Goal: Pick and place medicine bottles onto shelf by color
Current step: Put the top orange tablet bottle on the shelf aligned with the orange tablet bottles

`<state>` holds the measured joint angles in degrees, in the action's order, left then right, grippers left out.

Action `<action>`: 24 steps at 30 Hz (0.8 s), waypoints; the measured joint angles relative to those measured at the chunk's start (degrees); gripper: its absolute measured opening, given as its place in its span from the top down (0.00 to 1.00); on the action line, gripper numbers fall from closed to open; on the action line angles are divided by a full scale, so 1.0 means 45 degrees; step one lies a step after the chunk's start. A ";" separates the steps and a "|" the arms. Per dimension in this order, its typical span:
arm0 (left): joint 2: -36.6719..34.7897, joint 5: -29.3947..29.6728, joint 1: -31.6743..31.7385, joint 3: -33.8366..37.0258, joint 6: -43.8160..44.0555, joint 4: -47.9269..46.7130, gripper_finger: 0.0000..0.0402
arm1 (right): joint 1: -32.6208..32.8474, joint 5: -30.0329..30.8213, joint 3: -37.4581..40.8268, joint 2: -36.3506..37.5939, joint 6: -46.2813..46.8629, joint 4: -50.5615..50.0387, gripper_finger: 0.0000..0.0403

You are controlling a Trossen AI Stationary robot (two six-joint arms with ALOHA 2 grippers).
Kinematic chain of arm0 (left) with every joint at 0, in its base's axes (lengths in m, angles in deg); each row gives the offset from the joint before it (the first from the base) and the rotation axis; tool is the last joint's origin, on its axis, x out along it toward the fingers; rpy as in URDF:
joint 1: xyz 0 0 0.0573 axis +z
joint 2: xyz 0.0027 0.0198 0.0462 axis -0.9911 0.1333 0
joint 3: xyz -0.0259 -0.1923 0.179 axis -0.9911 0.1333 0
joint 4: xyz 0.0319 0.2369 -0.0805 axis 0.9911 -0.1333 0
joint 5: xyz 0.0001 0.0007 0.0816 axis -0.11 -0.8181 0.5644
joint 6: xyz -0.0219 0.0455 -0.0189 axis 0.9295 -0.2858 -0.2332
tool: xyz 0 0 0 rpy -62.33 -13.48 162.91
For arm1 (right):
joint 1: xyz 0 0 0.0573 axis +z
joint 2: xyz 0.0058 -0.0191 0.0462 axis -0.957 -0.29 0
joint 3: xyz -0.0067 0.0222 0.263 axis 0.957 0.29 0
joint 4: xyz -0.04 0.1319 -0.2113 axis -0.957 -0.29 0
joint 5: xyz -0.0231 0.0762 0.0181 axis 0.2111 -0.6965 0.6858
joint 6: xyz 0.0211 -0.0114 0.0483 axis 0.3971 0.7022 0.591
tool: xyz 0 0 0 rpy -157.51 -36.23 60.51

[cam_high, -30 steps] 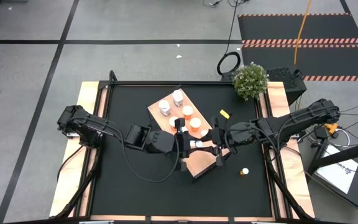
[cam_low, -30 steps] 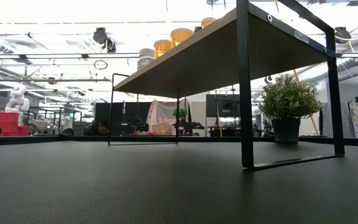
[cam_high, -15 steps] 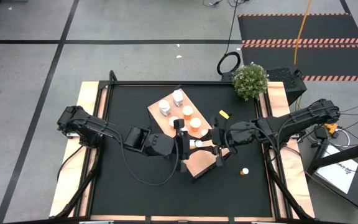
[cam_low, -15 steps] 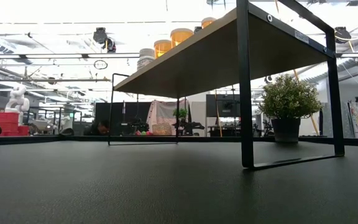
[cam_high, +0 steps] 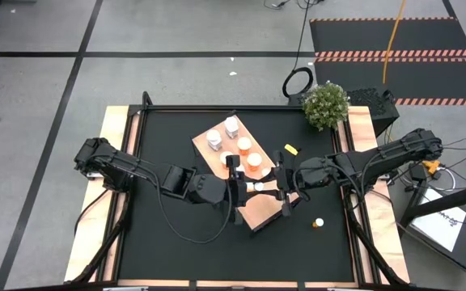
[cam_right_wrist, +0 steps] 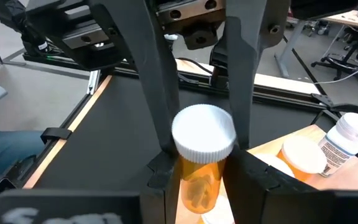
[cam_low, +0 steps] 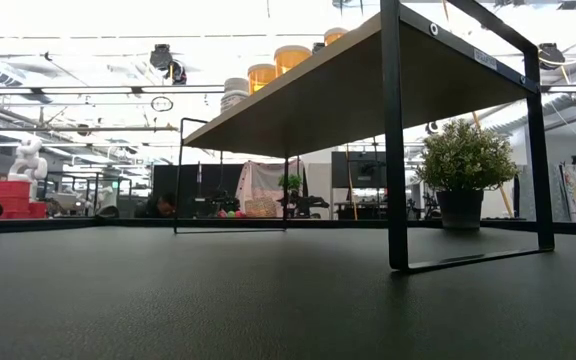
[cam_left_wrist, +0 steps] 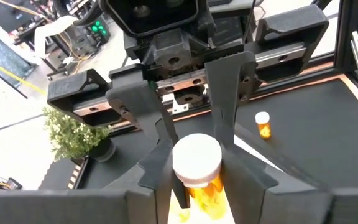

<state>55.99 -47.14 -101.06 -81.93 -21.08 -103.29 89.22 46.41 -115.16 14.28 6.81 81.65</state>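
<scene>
Small orange bottle (cam_left_wrist: pixel 197 171) w/ white cap, upright, over the light-wood shelf (cam_high: pixel 261 212), pinched between both hands. Left hand (cam_high: pixel 239 187) clenched on it from one side, right hand (cam_high: pixel 279 189) clenched on same bottle from opposite side, fingers interleaved around cap. Just beyond the hands on the shelf: orange bottles (cam_high: pixel 249 157) w/ white caps, then white bottles (cam_high: pixel 223 133) at far end. Tiny orange bottle (cam_high: pixel 319 221) standing on black surface (cam_high: pixel 176 137) near right hand, off the shelf. Small yellow piece (cam_high: pixel 292 148) on surface beside shelf. Potted plant (cam_high: pixel 326 105) at far corner, well apart from both hands.
</scene>
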 joint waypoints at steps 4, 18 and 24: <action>0.0000 -0.0088 0.0010 0.0000 -0.0082 0.0003 0.72 | 0.0005 0.0000 0.0000 0.0000 0.0003 -0.0020 0.76; 0.0000 -0.0253 0.0107 0.0000 0.0143 0.0074 0.71 | 0.0005 0.0000 0.0000 0.0000 0.0251 -0.0044 0.70; 0.0000 -0.0357 0.0097 0.0000 0.0345 0.0097 0.69 | 0.0162 0.0137 0.0000 0.0000 0.0392 -0.0070 0.56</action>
<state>55.99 -48.74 -100.63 -81.93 -19.53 -102.85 89.95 47.03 -115.16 14.28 8.58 81.33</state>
